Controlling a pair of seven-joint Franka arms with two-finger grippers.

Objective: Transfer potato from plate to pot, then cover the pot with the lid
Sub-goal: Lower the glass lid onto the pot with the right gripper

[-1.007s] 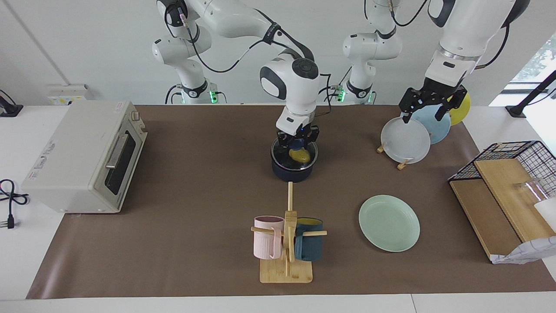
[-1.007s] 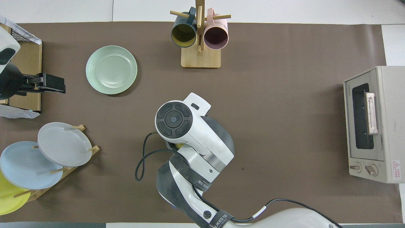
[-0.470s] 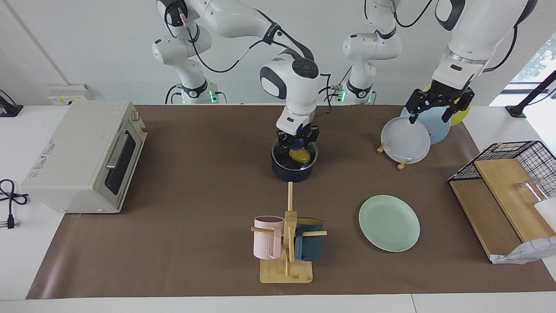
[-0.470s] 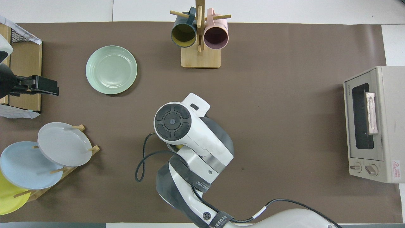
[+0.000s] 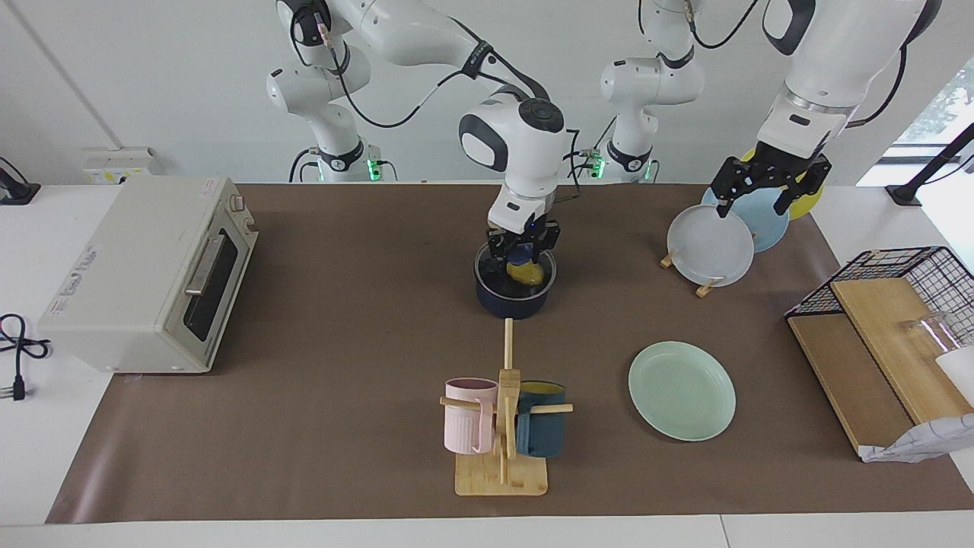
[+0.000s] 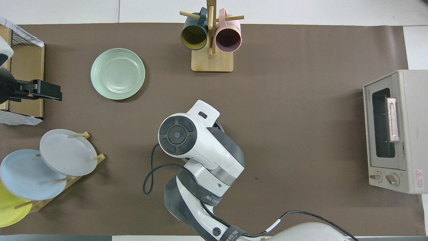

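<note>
one arm works: the right gripper (image 5: 523, 249) is still on the lid (image 5: 516, 272), now seated on the pot (image 5: 514, 293) over the potato (image 5: 525, 272); jaws look parted. plate (image 5: 682, 390) bare, left gripper (image 5: 765, 185) waits open over the rack (image 5: 708, 285). task looks nearly done.

Glossy yellow potato (image 5: 525, 272) under clear glass lid (image 5: 515, 272) with metal rim, smooth glossy mint plate (image 5: 682, 390), bare pale wood mug stand (image 5: 501, 473), matt brown mat (image 5: 342, 342), black wire basket (image 5: 898, 281)
</note>
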